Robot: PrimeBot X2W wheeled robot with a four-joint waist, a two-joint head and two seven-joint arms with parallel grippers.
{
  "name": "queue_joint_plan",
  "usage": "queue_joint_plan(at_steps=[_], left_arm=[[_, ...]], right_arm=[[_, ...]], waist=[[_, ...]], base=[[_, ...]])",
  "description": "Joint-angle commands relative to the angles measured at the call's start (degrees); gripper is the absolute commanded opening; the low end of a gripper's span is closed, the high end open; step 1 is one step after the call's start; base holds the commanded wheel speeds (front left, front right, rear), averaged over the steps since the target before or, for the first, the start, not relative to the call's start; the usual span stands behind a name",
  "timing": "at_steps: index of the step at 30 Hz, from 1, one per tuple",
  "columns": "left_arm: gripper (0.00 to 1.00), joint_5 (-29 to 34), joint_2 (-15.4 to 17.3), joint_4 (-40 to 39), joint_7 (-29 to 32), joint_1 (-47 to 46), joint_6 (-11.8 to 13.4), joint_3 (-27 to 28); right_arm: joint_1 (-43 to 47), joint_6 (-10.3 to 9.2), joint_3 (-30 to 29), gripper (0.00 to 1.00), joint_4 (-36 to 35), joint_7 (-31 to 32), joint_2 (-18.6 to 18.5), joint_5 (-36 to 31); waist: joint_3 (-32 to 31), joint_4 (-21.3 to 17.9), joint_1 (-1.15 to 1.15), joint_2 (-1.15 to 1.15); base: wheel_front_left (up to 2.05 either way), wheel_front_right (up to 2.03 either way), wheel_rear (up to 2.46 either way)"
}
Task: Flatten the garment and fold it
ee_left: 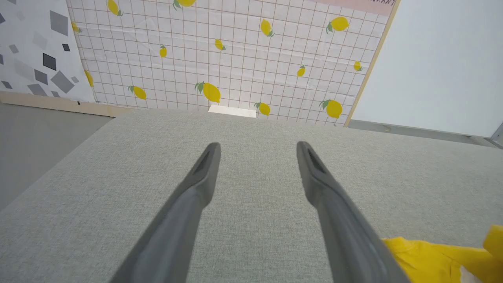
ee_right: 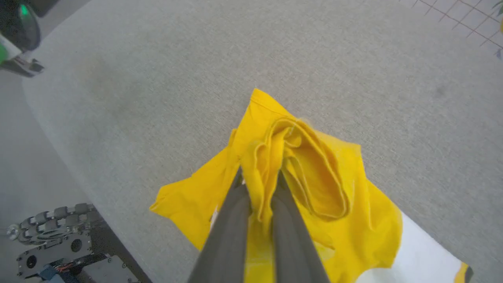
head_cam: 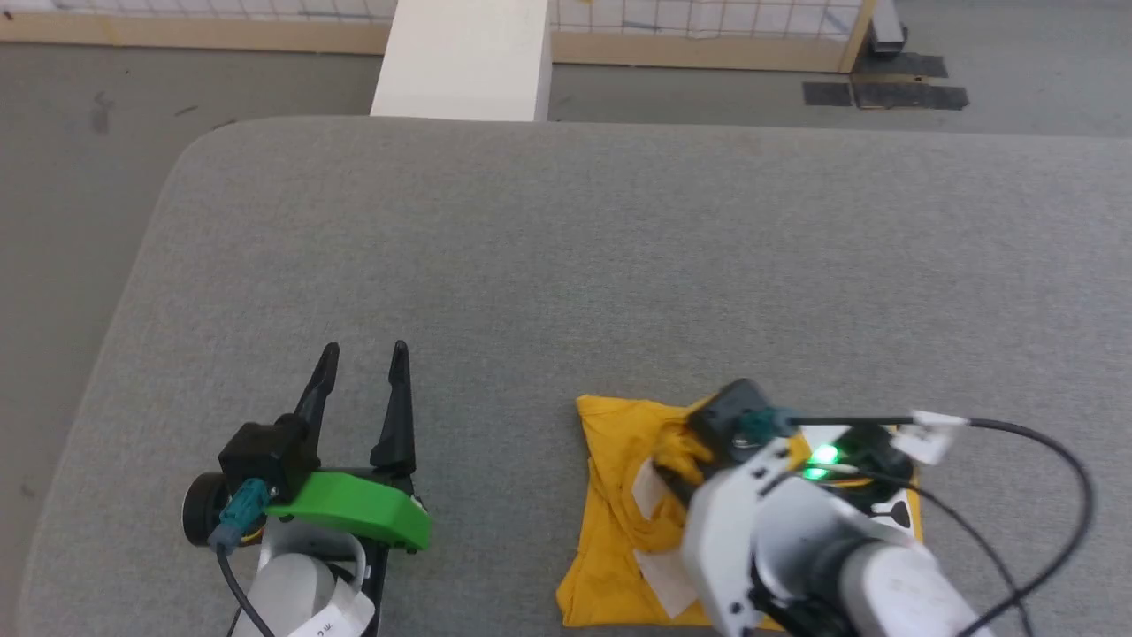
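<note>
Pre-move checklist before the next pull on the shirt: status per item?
1. right claw shut on a fold of the garment: ok.
2. left claw open, holding nothing: ok.
3. left claw apart from the garment: ok.
4. garment lying flat: not ok, bunched and doubled over.
5. grey surface bare beyond the garment for spreading: ok.
6. How many layers are pinched: cannot tell.

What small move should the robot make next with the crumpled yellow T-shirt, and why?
Probably bring the left pincer across to the T-shirt: it hangs open above the table, apart from the cloth, while the right pincer is shut on a bunched fold; spreading likely needs two grips.
</note>
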Motion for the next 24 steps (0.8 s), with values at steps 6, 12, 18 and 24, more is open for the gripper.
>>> queue_joint_plan(at_steps=[6, 12, 18, 24], left_arm=[[1.00, -0.48, -0.12, 0.19, -0.27, -1.72, 0.26, -0.76], [1.00, -0.54, -0.12, 0.68, -0.27, -1.26, 0.53, -0.93], [1.00, -0.86, -0.12, 0.90, -0.27, -0.05, 0.69, -0.46], [1.00, -0.79, -0.13, 0.84, -0.27, 1.50, 0.79, 0.16]], right_arm=[[-5.32, -0.06, 4.46, 0.00, 13.59, -4.18, 2.67, 3.43], [-7.33, -0.06, 7.11, 1.00, 19.38, -7.14, 3.22, 7.10], [-7.33, -0.06, 5.51, 1.00, 14.85, -15.55, 2.99, 10.91], [-3.72, -0.06, -3.11, 1.00, 6.60, -27.44, 3.91, 14.37]], waist=[[1.71, 2.17, 0.00, 0.00], [0.92, 2.23, 0.00, 0.00], [-1.25, 0.41, 0.00, 0.00], [-3.55, -2.06, 0.00, 0.00]], base=[[0.00, 0.00, 0.00], [0.00, 0.00, 0.00], [0.00, 0.00, 0.00], [0.00, 0.00, 0.00]])
